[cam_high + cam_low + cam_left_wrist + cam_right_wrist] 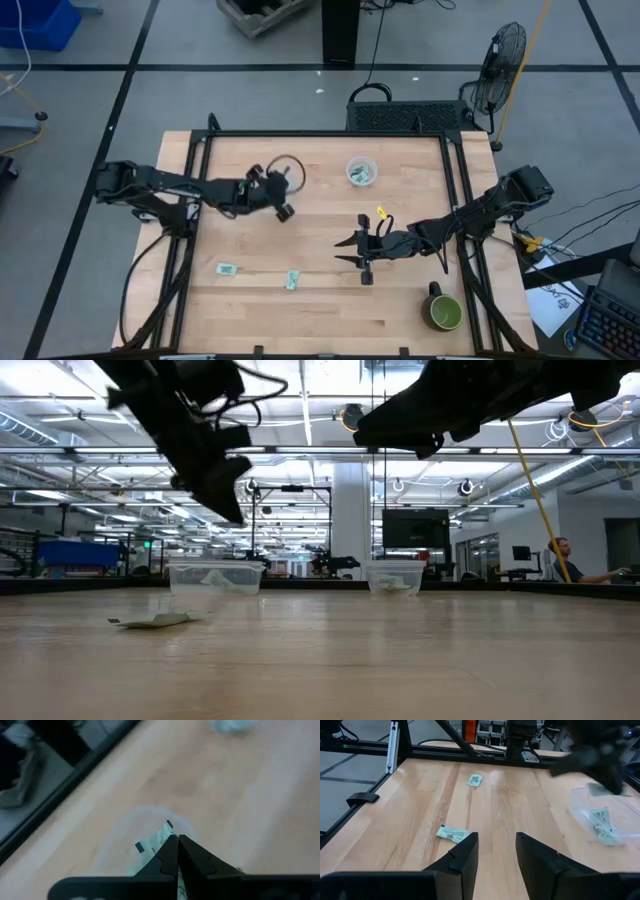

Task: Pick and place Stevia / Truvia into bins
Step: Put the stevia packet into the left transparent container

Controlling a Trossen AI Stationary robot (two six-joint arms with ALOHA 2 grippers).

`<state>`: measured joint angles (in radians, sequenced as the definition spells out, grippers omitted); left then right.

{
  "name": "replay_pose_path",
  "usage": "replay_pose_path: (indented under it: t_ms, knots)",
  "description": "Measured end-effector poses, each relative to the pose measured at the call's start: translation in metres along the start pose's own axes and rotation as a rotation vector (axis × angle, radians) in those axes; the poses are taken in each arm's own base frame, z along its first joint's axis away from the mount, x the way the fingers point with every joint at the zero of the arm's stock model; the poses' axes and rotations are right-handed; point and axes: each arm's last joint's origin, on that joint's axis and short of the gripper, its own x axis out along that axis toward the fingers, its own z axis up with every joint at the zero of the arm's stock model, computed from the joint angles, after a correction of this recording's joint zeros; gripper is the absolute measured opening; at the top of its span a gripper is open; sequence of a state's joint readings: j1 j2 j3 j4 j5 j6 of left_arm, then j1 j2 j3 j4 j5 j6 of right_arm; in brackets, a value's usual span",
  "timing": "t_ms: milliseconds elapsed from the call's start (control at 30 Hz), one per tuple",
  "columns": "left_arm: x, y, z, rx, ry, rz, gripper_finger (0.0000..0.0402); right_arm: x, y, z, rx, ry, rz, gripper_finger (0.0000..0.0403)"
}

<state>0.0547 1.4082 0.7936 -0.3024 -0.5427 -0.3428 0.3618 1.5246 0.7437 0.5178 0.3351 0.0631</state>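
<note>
Left wrist view: left gripper (178,851) pinches sachet (156,840).

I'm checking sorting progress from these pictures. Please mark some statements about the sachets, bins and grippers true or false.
1. The left gripper is shut on a sachet above the oval tub. True.
2. The right gripper is carrying a sachet. False: its fingers are open and empty.
3. Two sachets lie loose on the table, one nearer the left edge, one further in. True.
4. The round cup is empty. False: sachets lie inside it.
5. The dark green mug stands next to the round cup. False: it is at the opposite, near right corner.
</note>
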Motion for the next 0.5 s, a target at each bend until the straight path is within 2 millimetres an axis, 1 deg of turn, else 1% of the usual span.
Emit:
replay_pose_path:
  t_ms: [100, 167, 233, 300, 400, 500]
  knots:
    - [0.011, 0.02, -0.005, -0.06, 0.021, 0.058, 0.0022, 0.0, 0.0, -0.001, -0.002, 0.006, 0.0, 0.0123]
    - [0.018, 0.028, -0.004, -0.117, 0.014, 0.074, 0.0023, 0.0, 0.0, -0.002, -0.004, 0.01, -0.001, 0.0123]
    - [0.024, 0.036, -0.009, -0.143, 0.04, 0.064, 0.0019, 0.0, -0.001, -0.003, -0.004, 0.013, -0.002, 0.0123]
    - [0.029, 0.042, -0.012, -0.162, 0.064, 0.053, 0.001, 0.0, -0.001, -0.004, -0.004, 0.014, -0.004, 0.0123]
    - [0.033, 0.051, -0.017, -0.239, 0.084, 0.074, 0.0005, 0.0, -0.001, -0.003, -0.003, 0.013, -0.004, 0.0123]
    - [0.037, 0.058, -0.02, -0.313, 0.101, 0.09, 0.0019, 0.0, -0.001, -0.003, -0.001, 0.006, -0.003, 0.0123]
